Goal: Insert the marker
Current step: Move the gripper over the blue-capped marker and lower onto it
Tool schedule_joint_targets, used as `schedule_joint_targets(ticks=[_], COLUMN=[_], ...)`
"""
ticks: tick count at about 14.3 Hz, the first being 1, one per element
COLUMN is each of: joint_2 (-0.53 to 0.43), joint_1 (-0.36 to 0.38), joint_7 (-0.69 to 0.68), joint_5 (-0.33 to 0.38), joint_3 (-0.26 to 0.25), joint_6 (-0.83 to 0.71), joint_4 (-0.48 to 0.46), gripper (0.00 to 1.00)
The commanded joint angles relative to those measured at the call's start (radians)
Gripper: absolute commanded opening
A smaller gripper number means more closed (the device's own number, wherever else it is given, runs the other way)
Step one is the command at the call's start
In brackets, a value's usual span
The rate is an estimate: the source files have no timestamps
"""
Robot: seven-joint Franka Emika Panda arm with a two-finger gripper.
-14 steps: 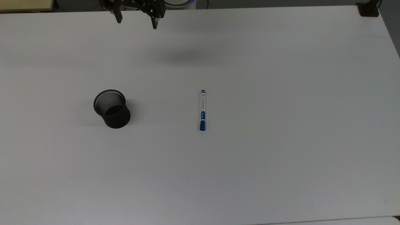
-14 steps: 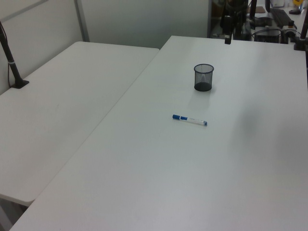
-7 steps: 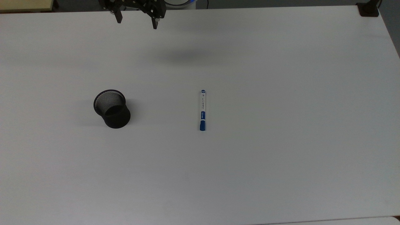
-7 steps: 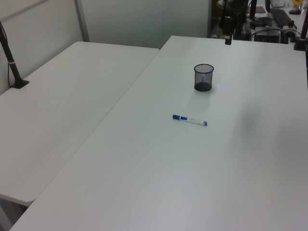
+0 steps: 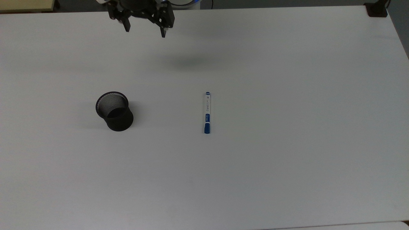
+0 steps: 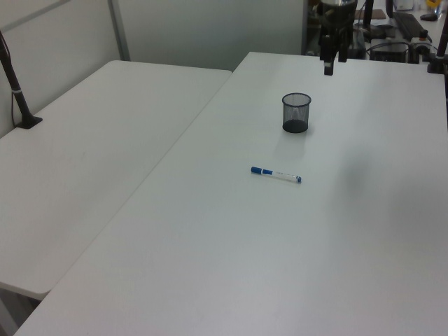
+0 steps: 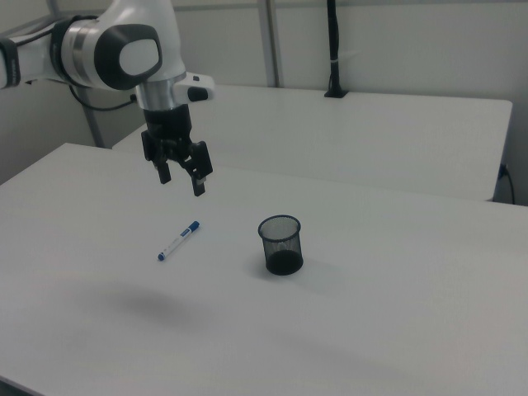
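The marker point(image 5: 207, 112) lies flat on the white table point(image 5: 287, 166), its blue cap toward the top view's bottom edge. It also appears as the marker point(image 6: 276, 174) and the marker point(image 7: 179, 240). A black mesh cup point(image 5: 115, 111) stands upright to the top view's left of the marker, also seen as the cup point(image 6: 296, 113) and the cup point(image 7: 281, 244). My gripper point(image 5: 145, 33) hangs open and empty in the air near the table's far edge, well apart from both. In the right view the gripper point(image 7: 181, 185) hovers above the marker. The gripper point(image 6: 328, 68) shows in the left view beyond the cup.
A black clamp point(image 5: 376, 9) sits at the table's corner in the top view's upper right. A second white table point(image 6: 84, 154) adjoins on the left view's left, with a black post point(image 6: 17, 84) clamped to it. Equipment clutters the area behind the arm point(image 6: 392, 28).
My gripper has moved inward over the table, downward and slightly right in the top view, and lower in the left view. Its fingers stay open. Marker and cup have not moved.
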Motion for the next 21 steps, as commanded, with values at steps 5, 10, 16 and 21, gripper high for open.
schedule_joint_targets(ticks=[5, 10, 16, 21], joint_2=[0.186, 0.272, 0.412, 0.456], joint_1=[0.106, 0.136, 0.175, 0.199], joint_7=[0.000, 0.029, 0.115, 0.117], joint_5=[-0.037, -0.026, -0.025, -0.011], joint_3=[0.001, 0.003, 0.003, 0.004], joint_6=[0.014, 0.121, 0.358, 0.372], joint_4=[0.060, 0.060, 0.060, 0.091], gripper=[1.00, 0.94, 0.80, 0.53])
